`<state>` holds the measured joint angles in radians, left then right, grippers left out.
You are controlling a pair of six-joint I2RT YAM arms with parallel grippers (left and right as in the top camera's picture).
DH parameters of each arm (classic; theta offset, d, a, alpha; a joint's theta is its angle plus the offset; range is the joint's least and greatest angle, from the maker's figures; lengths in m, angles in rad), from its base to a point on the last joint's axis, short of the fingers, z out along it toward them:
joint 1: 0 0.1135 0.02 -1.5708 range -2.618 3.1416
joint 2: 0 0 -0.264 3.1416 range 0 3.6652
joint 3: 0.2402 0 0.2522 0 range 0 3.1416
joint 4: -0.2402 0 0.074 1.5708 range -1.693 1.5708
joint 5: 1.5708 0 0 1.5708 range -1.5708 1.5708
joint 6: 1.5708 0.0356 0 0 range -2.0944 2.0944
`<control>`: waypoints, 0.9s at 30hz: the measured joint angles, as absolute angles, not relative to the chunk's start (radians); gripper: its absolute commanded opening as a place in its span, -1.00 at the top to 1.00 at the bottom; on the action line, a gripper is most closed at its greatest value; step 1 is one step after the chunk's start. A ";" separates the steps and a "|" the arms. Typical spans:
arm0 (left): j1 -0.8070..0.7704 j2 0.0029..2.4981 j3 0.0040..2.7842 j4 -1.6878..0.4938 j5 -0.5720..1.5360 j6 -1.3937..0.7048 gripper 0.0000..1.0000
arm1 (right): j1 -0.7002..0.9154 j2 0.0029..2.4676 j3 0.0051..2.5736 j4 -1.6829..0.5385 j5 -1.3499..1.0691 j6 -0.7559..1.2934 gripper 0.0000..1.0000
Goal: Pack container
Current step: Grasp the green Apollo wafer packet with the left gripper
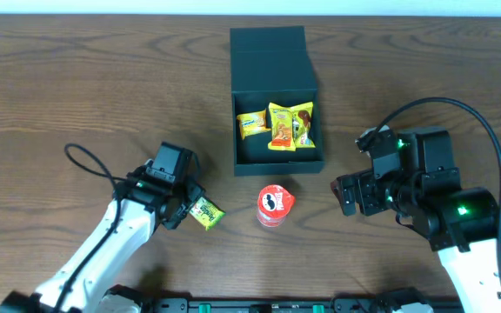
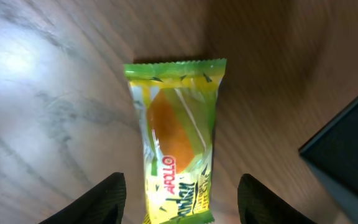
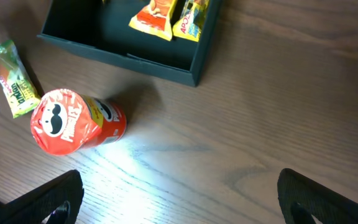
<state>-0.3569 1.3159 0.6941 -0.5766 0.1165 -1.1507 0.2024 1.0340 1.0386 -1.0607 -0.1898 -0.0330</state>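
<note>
Straddling green pkt (image 2: pixel 176 137) w/ jaws apart, L hand (image 1: pixel 188 209) has container (image 1: pixel 268 52) ahead-right; R hand (image 1: pixel 346 193) gapes wide.

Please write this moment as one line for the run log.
left gripper: open around green packet on table | right gripper: open, empty | container: open, three packets inside | red can: outside, upright

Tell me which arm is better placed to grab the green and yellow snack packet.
Left: the left hand is open astride the green-and-yellow foil snack packet; the right hand sits beyond the small red cylindrical can.
</note>
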 measured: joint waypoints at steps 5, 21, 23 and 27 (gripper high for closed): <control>-0.357 1.416 0.694 -0.538 0.159 -1.143 -0.24 | 0.202 1.034 1.039 -1.066 -0.214 -0.033 -0.98; -0.357 1.433 0.694 -0.545 0.138 -1.117 -0.16 | 0.202 1.034 1.039 -1.081 -0.233 -0.033 -0.99; -0.357 1.433 0.694 -0.545 0.115 -1.114 -0.16 | 0.202 1.034 1.039 -1.080 -0.233 -0.033 -0.98; -0.357 1.433 0.694 -0.541 0.083 -1.110 -0.16 | 0.202 1.034 1.039 -1.076 -0.233 -0.033 -0.98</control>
